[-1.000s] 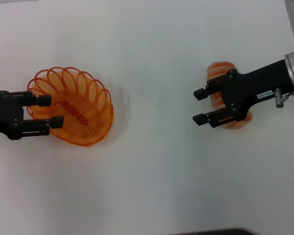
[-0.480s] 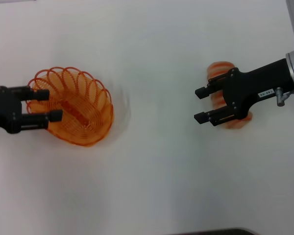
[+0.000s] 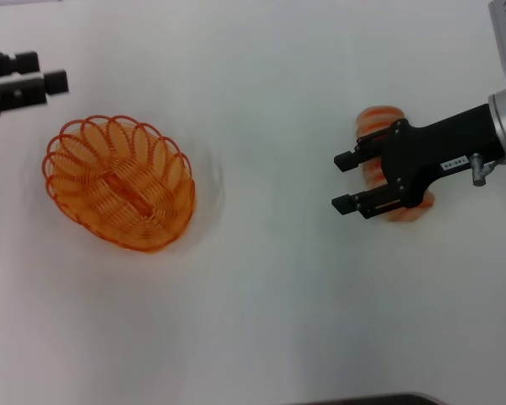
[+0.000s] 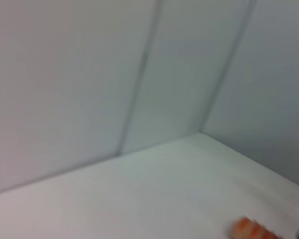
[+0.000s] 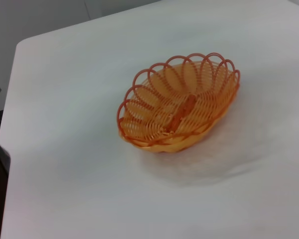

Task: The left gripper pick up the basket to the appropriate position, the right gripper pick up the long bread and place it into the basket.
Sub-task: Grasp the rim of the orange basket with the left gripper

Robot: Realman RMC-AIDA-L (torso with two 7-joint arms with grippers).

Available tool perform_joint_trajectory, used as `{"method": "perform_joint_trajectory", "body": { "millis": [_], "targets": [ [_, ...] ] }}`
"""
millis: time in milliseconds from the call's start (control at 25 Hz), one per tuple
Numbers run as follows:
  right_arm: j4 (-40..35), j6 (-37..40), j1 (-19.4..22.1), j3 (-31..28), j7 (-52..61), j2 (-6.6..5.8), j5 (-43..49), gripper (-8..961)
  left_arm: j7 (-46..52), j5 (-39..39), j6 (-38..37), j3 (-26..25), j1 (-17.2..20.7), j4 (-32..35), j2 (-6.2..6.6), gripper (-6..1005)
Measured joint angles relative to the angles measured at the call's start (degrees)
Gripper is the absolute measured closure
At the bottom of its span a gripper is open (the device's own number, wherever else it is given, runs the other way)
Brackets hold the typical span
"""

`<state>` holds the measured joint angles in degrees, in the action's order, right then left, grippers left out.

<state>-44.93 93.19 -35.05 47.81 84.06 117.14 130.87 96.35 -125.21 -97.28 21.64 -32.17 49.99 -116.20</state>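
Note:
The orange wire basket [image 3: 118, 181] stands on the white table at the left, and nothing holds it. It also shows in the right wrist view as the basket [image 5: 179, 107], with nothing inside. My left gripper [image 3: 42, 72] is at the far left, beyond the basket and apart from it, fingers wide apart around nothing. The right gripper [image 3: 343, 182] hovers open over the long bread [image 3: 379, 118] on the right. It covers most of the loaf, and only the striped ends and a part between the fingers show. The bread [image 4: 249, 230] peeks into the left wrist view.
The white table [image 3: 261, 304] spreads wide between basket and bread. Its edge and a corner [image 5: 20, 47] show in the right wrist view, with a dark drop beside it. Grey wall panels [image 4: 139, 74] rise behind the table.
The left gripper has moved off from above the basket and pulled away to the far left corner. Basket, right gripper and bread have stayed where they were.

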Motion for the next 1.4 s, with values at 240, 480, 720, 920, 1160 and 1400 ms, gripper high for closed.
{"method": "perform_joint_trajectory", "body": {
  "millis": [240,480,720,920,1160,1400],
  "targets": [
    [0.4,-0.8,0.2,0.2,-0.3,0.01,0.0,250,9.8,-1.1,4.6,3.9,-1.5,3.4,1.05,269],
    [3.1,-2.6,-0.4,0.3,-1.8,-0.46,0.0,251,17.1,-7.3,8.1,10.8,-3.8,6.7,1.63,270],
    [3.4,-3.3,-0.5,0.5,-2.2,-0.33,0.0,251,26.4,-19.0,16.0,20.6,-7.2,6.4,1.02,270],
    [4.0,-4.4,-0.5,1.0,-2.2,-0.25,0.1,251,31.0,-26.3,18.8,25.8,-9.6,5.4,0.46,270],
    [4.7,-5.7,-0.5,1.2,-2.2,-0.16,0.1,251,32.1,-29.7,18.9,27.3,-12.3,0.3,0.75,269],
    [4.8,-6.1,-0.5,1.6,-2.2,-0.15,0.1,252,32.5,-32.2,19.1,27.8,-13.2,-1.1,0.32,269]
  ]
}}
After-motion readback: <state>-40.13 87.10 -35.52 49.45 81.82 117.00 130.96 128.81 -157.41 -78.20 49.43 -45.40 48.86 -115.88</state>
